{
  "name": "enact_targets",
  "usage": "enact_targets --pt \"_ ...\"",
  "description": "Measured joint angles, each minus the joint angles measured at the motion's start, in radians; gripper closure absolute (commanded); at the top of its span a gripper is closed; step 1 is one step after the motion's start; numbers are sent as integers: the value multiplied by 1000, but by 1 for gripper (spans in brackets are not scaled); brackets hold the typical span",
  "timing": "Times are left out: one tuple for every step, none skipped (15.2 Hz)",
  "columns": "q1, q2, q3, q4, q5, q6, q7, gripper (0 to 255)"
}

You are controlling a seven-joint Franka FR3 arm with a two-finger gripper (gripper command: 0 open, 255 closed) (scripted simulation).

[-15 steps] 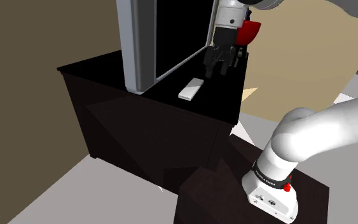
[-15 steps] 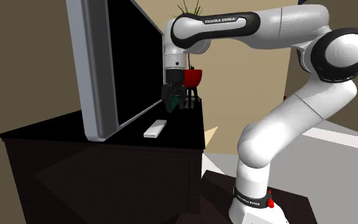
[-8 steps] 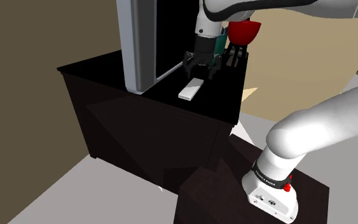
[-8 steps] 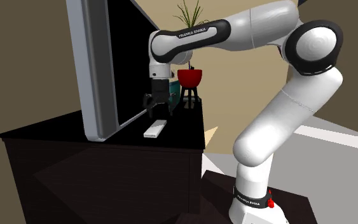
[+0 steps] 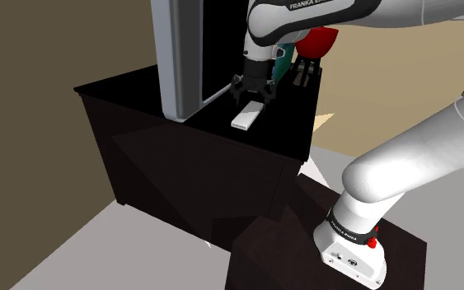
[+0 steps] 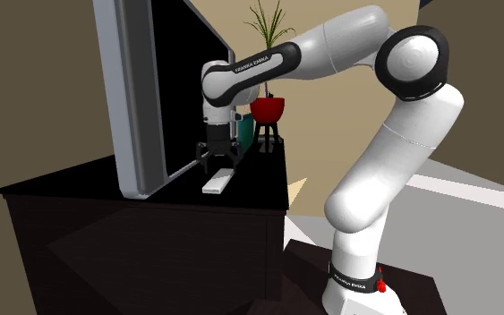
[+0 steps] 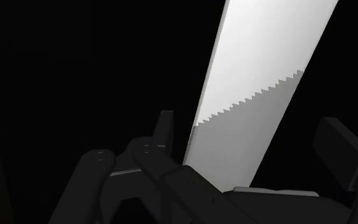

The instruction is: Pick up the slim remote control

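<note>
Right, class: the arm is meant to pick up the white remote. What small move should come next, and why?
Probably ease straight down a little. The gripper hangs just above one end of the remote with its fingers apart, and in the wrist view the remote runs between them untouched, so closing now looks early.

Slim remote is lying flat on the cabinet top, just beside the screen, at the shoulder view's right of it. Gripper is hanging over its far end, straddling it. Pot is sitting farther back. Stand is sitting nearer, below.
</note>
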Motion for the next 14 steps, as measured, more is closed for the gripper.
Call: enact_targets --pt "0 -1 1 -16 1 15 0 0" --pt "0 3 3 -25 1 28 2 0" --pt "0 7 4 -34 1 41 2 0" --pt "0 6 4 -40 1 47 2 255" --pt "1 6 5 -44 2 51 3 255" --pt "1 5 5 -46 2 52 3 255" --pt "1 4 5 -47 3 53 3 255" --pt "1 3 5 -47 3 53 3 255" --pt "1 3 4 -47 3 54 3 255" --pt "1 3 4 -47 3 53 3 255" --pt "1 4 4 -47 3 53 3 255" --pt "1 4 5 -46 3 53 3 255" --pt "1 4 5 -46 2 53 3 255" --pt "1 5 5 -45 2 53 3 255"
